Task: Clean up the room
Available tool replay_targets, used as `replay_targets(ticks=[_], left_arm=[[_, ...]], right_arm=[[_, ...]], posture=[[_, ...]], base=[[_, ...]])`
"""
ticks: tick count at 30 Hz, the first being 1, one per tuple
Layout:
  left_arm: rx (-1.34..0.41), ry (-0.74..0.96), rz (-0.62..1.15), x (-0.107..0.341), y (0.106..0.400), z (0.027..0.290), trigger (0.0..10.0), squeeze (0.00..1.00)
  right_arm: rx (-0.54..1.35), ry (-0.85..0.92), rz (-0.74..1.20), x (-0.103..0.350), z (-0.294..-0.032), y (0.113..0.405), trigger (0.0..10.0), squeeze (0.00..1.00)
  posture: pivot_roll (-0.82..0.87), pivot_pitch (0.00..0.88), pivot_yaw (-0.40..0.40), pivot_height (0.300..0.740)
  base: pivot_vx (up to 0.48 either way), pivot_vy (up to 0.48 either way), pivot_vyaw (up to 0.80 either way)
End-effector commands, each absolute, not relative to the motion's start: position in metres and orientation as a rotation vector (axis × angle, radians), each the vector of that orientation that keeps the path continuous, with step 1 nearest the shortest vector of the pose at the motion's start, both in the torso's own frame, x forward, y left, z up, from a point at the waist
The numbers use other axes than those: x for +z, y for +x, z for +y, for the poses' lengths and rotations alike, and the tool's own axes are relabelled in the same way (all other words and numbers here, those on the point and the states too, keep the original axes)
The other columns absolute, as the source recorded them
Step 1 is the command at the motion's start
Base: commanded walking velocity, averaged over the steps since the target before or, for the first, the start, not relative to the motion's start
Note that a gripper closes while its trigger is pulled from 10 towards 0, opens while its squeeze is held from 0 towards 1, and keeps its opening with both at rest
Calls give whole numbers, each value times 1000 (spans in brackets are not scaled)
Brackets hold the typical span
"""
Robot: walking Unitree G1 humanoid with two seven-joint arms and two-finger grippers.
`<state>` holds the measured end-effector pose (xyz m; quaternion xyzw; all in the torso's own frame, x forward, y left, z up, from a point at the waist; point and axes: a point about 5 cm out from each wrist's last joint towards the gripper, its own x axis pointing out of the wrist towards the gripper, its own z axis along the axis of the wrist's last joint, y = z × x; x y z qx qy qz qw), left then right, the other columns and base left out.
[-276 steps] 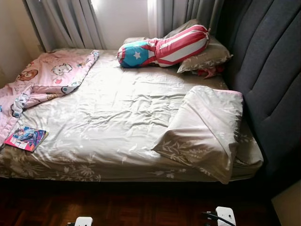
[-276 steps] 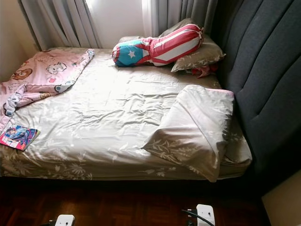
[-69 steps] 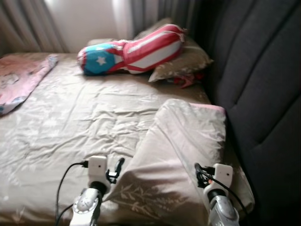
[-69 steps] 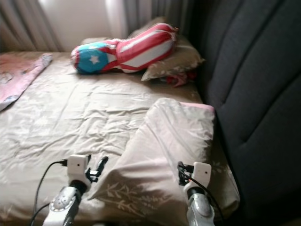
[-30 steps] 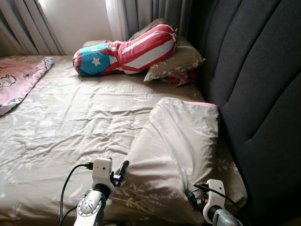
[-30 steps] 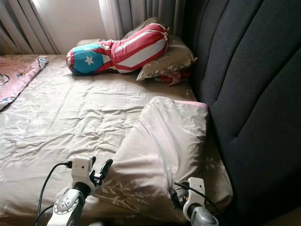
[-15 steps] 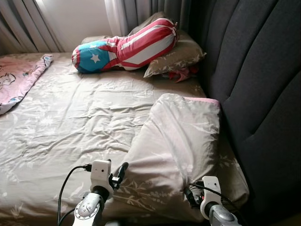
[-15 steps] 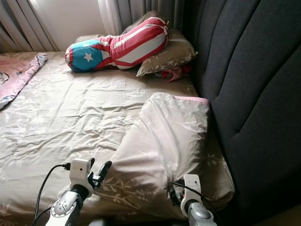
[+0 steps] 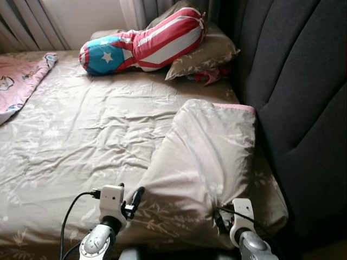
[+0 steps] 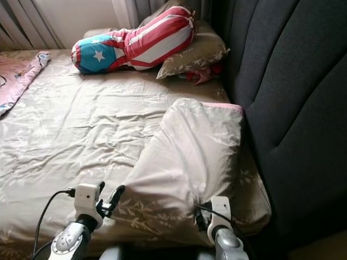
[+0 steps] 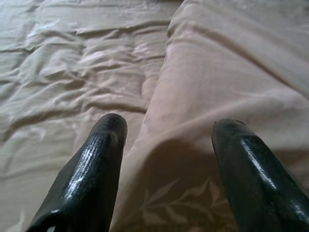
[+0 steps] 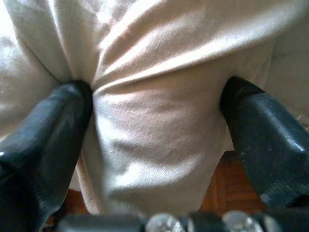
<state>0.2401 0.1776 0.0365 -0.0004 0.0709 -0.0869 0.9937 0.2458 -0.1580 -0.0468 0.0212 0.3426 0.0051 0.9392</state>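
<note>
Pillow in a beige leaf-print cotton case (image 9: 209, 157) is lying on the beige bedsheet (image 9: 81, 135), just beside the dark grey padded headboard (image 9: 293, 81). Left gripper (image 11: 166, 145) is hovering at the pillow's near corner, fingers spread wide, its edge sitting between them. Right gripper (image 12: 154, 121) is straddling the near end by the headboard, fingers (image 12: 46, 140) pressing into a bunched fold of fabric, still wide apart.

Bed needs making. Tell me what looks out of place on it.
The beige pillow lies askew, its near end hanging past the mattress edge, not flat against the headboard. Both grippers, left and right, straddle its near end, fingers open. A pink blanket lies bunched at the far left.
</note>
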Motion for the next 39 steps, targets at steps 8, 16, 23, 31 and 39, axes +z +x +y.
replay_targets(ticks=[8, 16, 23, 31, 39], left_arm=[[-171, -10, 152, 41, 238, 175, 10000, 0], [-171, -4, 163, 42, 238, 174, 10000, 0], [-176, 3, 167, 40, 243, 170, 10000, 0], [-176, 3, 165, 39, 251, 166, 10000, 0], [-179, 11, 154, 38, 258, 163, 10000, 0]], right_arm=[[-4, 35, 713, -49, -160, 244, 0, 0], [7, 22, 705, -52, -157, 238, 0, 0], [-16, 39, 710, -55, -158, 232, 0, 0], [-83, 61, 700, -55, -166, 231, 0, 0], [-125, 49, 706, -56, -176, 229, 0, 0]], posture=[[22, 164, 30, 657], [12, 161, 26, 657], [-5, 145, 21, 657], [-14, 116, 12, 657], [-25, 73, 2, 657]], base=[[0, 0, 0], [0, 0, 0], [0, 0, 0], [0, 0, 0], [0, 0, 0]])
